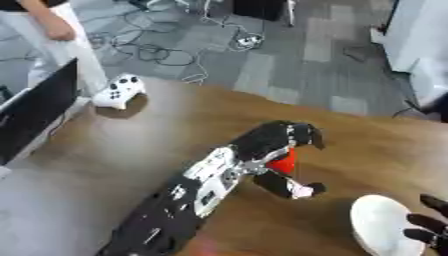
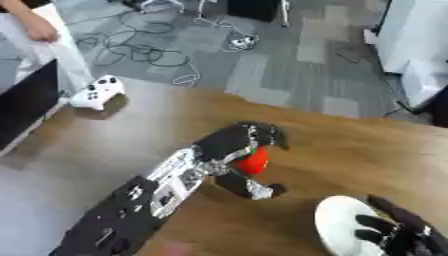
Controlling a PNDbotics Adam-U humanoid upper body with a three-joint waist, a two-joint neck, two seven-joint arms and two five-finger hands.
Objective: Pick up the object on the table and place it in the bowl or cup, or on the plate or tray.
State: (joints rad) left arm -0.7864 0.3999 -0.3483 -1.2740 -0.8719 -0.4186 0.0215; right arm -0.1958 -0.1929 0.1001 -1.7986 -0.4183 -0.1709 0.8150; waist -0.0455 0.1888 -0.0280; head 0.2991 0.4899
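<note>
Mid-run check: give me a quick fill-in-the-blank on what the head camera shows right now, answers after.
1. The left hand is open above a small ____ object.
2. The white plate lies near the view's lower ____ corner.
3. The right hand hovers by the ____.
4. A white game controller sits on the table's far ____ side.

Answers: red; right; plate; left

At centre, the black-and-silver left hand (image 2: 248,150) hovers open above a small red rounded object (image 2: 255,161) on the brown wooden table (image 2: 350,150). At five o'clock, the black right hand (image 2: 398,231) hovers open-fingered by a white round plate (image 2: 337,220).
</note>
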